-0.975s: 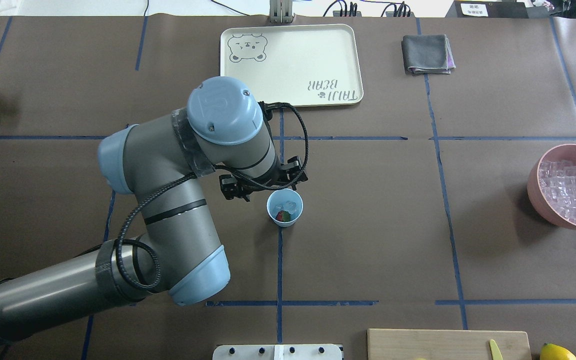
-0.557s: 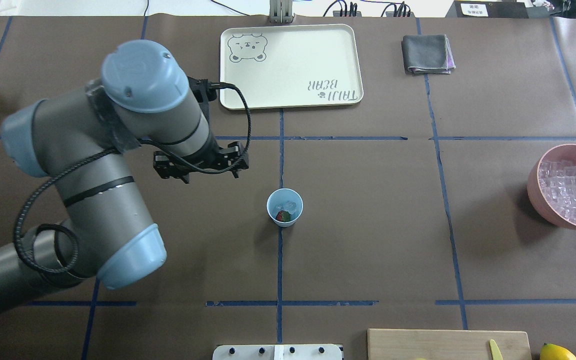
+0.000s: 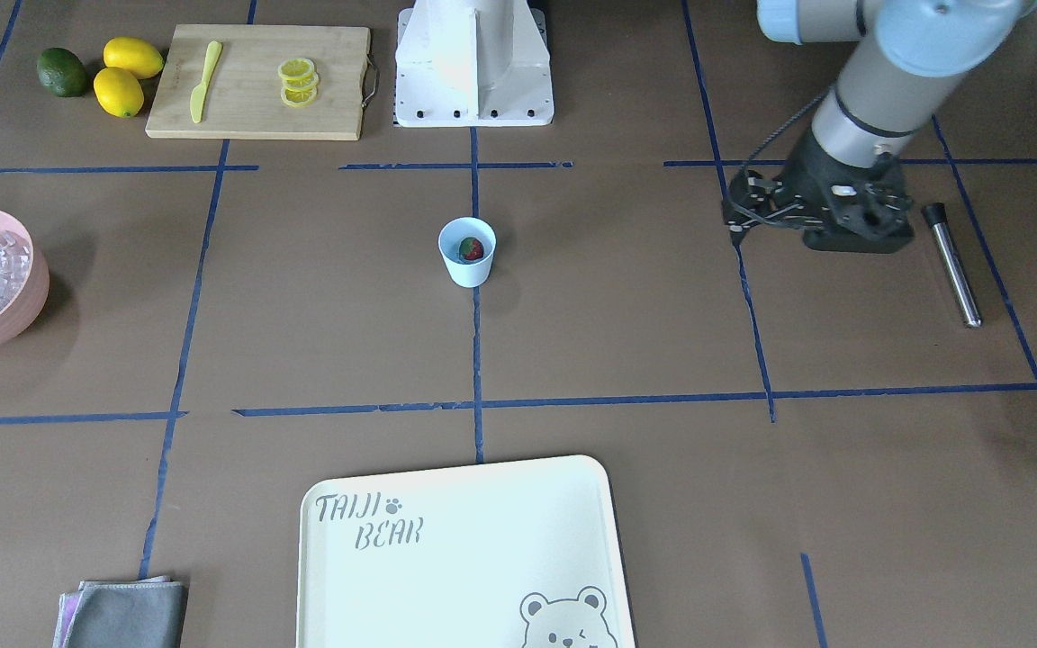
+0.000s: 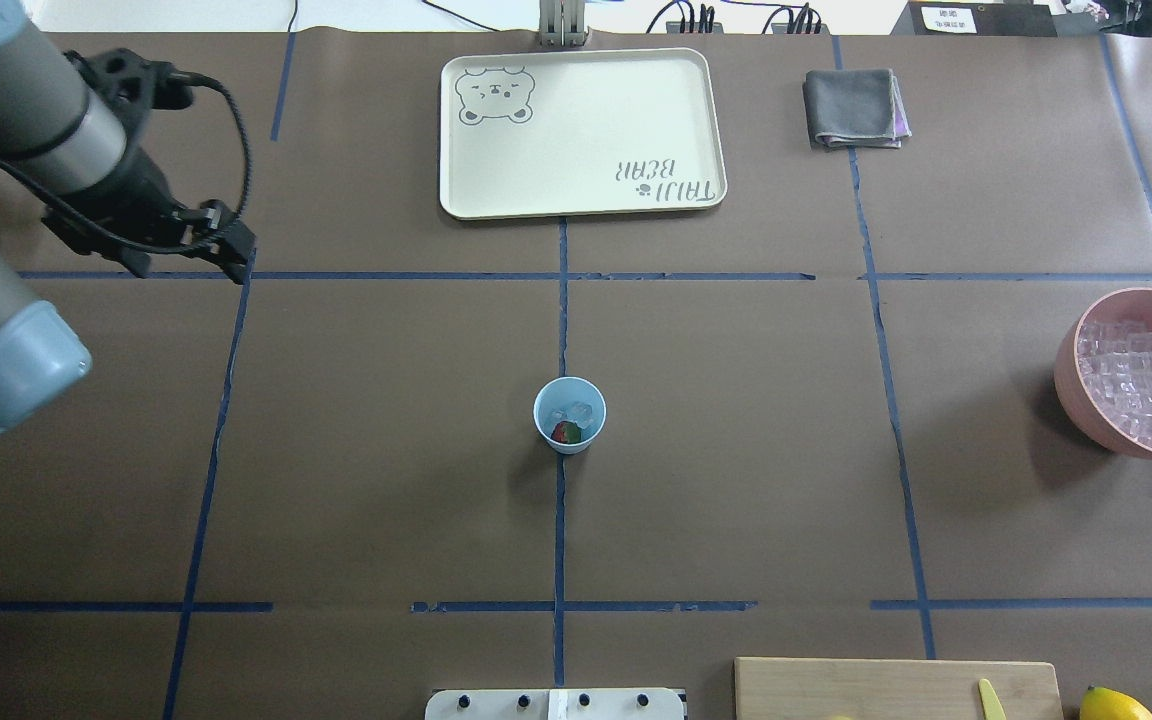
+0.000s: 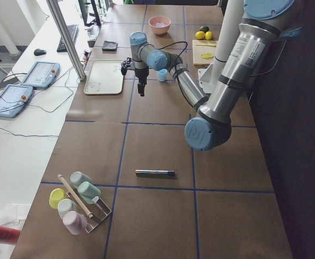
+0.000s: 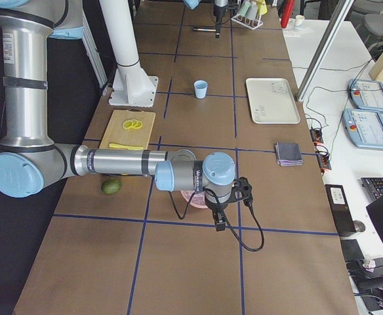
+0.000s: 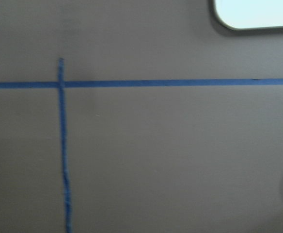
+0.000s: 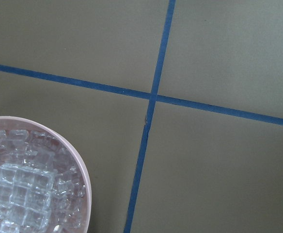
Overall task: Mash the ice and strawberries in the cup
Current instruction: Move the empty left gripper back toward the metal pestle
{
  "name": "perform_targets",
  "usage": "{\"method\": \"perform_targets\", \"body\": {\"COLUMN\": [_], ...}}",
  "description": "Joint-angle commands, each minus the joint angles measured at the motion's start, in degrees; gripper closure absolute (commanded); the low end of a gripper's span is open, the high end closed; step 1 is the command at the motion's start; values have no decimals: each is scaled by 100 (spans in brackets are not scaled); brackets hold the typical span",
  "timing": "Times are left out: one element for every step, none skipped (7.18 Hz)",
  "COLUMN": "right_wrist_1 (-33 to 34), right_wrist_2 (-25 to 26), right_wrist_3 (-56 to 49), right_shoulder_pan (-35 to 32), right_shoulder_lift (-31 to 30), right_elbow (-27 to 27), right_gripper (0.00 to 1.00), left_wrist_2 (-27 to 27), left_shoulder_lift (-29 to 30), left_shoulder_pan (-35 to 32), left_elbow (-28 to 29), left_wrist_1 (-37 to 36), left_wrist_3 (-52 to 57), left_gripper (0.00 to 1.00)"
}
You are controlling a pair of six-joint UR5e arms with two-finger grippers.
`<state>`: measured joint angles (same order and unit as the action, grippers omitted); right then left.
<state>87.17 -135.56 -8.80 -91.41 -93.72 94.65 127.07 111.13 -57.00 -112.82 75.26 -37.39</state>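
left hand [image 4: 188, 262]: fingers spread, nothing between them, hanging low over bare bench. right hand [image 6: 221, 222]: it shows only in the side camera, and it is released. the pink bowl [image 8: 86, 194] of spare cubes sits just beside it.

the cup [image 4: 569, 415] stands upright well apart from the left hand, off to that hand's right and nearer the robot's base. it is also far from the right hand. inside lie the strawberry [image 4: 565, 433] and a few pieces of ice [image 4: 576, 411]. the berry looks whole, so we judge mashing not yet begun.

a steel rod [image 3: 952, 264] lies just beside the left hand on its outer side and is the likely masher. hazards, in our judgement:
- the smooth round rod may roll or slip in a pinch.
- the light cup, braced by nothing, may tip or skid under pressing.
- ice may jump out.

the bench [image 4: 736, 500] has a brown covering gridded with blue tape. room: control tablets, a keyboard and cables lie on a white surface across from the robot.
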Motion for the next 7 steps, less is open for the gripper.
{"method": "perform_targets", "body": {"right_wrist_1": [-25, -34, -34, -34, -25, -34, -25], "right_wrist_2": [-31, -49, -75, -75, -75, -75, -75], "right_wrist_3": [45, 54, 54, 54, 63, 63, 63], "right_shoulder_pan": [0, 0, 0, 0, 0, 0, 0], "right_shoulder_lift": [-6, -6, 3, 3, -6, -6, -6], "right_elbow": [10, 18, 19, 27, 36, 36, 36], "right_gripper": [1, 1, 1, 1, 1, 1, 1], "left_wrist_2": [327, 336, 336, 327, 327, 319, 301], "left_shoulder_lift": [-957, -1405, -1906, -2354, -2646, -2919, -2991], "left_shoulder_pan": [-897, -1100, -1189, -1216, -1217, -1208, -1208], "left_elbow": [40, 49, 101, 224, 495, 863, 1415], "left_wrist_1": [110, 268, 905, 1633, 2284, 3309, 4311], "left_wrist_3": [1414, 1714, 1726, 1657, 1517, 984, 387], "left_gripper": [0, 0, 0, 0, 0, 0, 0]}}
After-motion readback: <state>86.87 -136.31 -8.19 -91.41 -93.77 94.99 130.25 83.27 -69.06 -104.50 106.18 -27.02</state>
